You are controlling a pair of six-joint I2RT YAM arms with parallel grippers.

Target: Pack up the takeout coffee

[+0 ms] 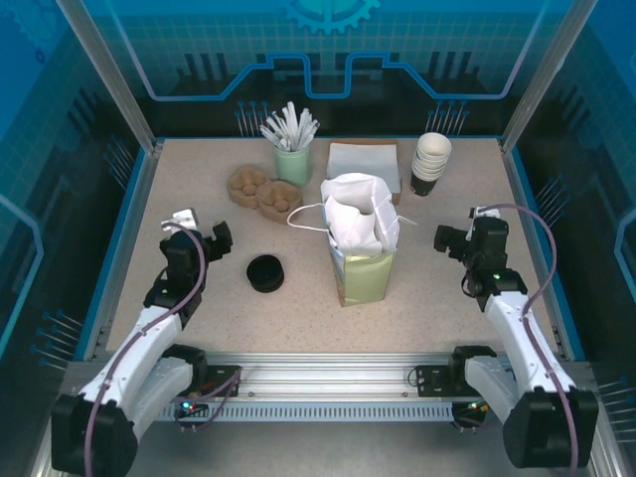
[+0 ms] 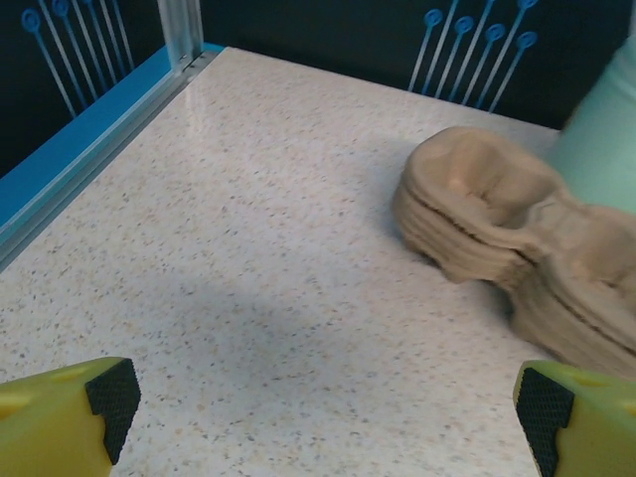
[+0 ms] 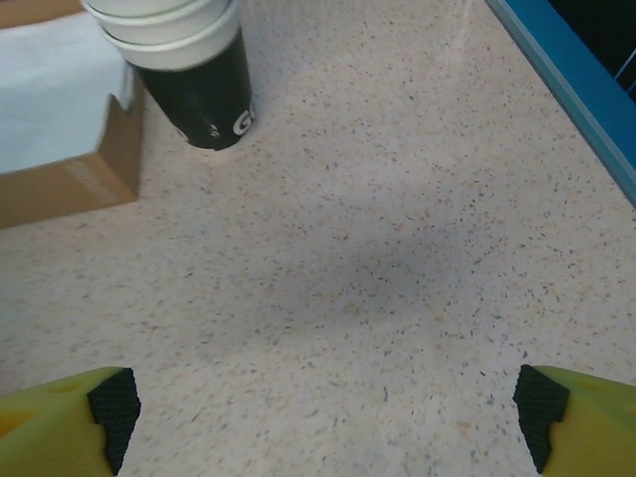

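The takeout coffee is out of view. A light green paper bag (image 1: pixel 363 270) stands upright mid-table, white tissue (image 1: pixel 356 214) bulging from its mouth. My left gripper (image 1: pixel 204 232) hovers left of the bag; in the left wrist view it (image 2: pixel 328 422) is open, its pads (image 2: pixel 111 397) far apart over bare table. Right of the bag, my right gripper (image 1: pixel 459 232) is also open (image 3: pixel 328 422), with nothing between its pads (image 3: pixel 537 402).
A low black round piece (image 1: pixel 264 272) lies left of the bag. At the back are brown moulded cup carriers (image 1: pixel 263 189) (image 2: pixel 517 238), a mint holder of white sticks (image 1: pixel 292 159), a napkin box (image 1: pixel 364 164) (image 3: pixel 55 129) and stacked white-rimmed cups (image 1: pixel 430 162) (image 3: pixel 189 70).
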